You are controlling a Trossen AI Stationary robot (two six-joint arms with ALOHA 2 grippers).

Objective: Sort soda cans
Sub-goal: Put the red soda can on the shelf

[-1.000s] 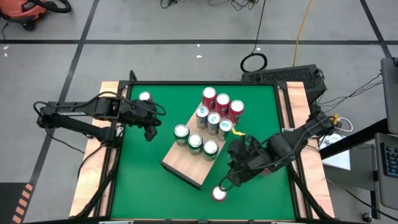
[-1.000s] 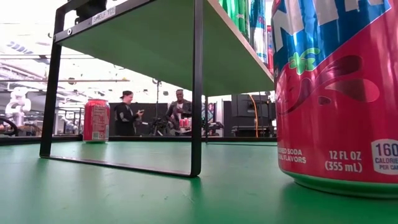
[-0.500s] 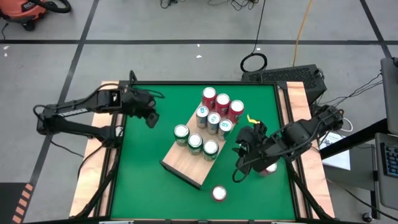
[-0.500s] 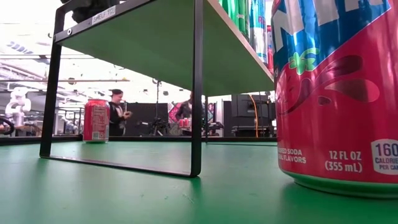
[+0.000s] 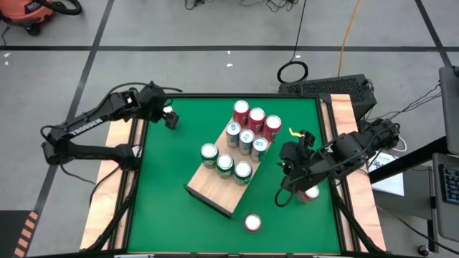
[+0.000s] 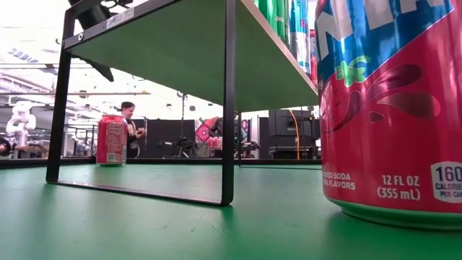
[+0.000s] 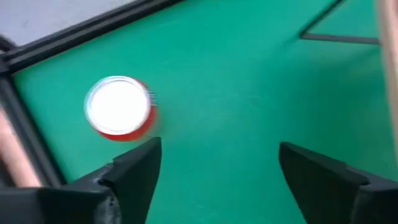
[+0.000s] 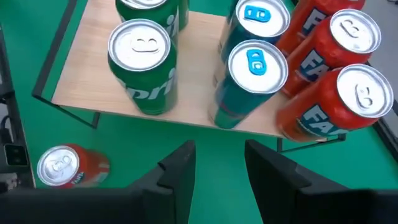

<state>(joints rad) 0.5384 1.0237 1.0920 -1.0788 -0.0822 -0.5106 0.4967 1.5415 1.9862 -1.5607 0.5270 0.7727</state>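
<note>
Nine cylindrical metal soda cans (image 5: 244, 136) with silver tops are seen upright on a light wooden board (image 5: 213, 188), a flat rectangular shelf on thin black legs: three red, three teal, three green. The left gripper (image 5: 169, 119) is held above the table's far left corner, its dark fingers (image 7: 138, 169) spread wide and holding nothing; a lone red can (image 7: 120, 108) stands on the felt just beyond the fingertips. The right gripper (image 5: 283, 170) is poised beside the board, its fingers (image 8: 178, 165) narrowly parted and empty, another red can (image 5: 252, 223) standing near it. The green felt table (image 5: 165, 208) is framed in black; a gray tiled floor surrounds it, and a person (image 6: 131, 127) is visible in the room behind.
</note>
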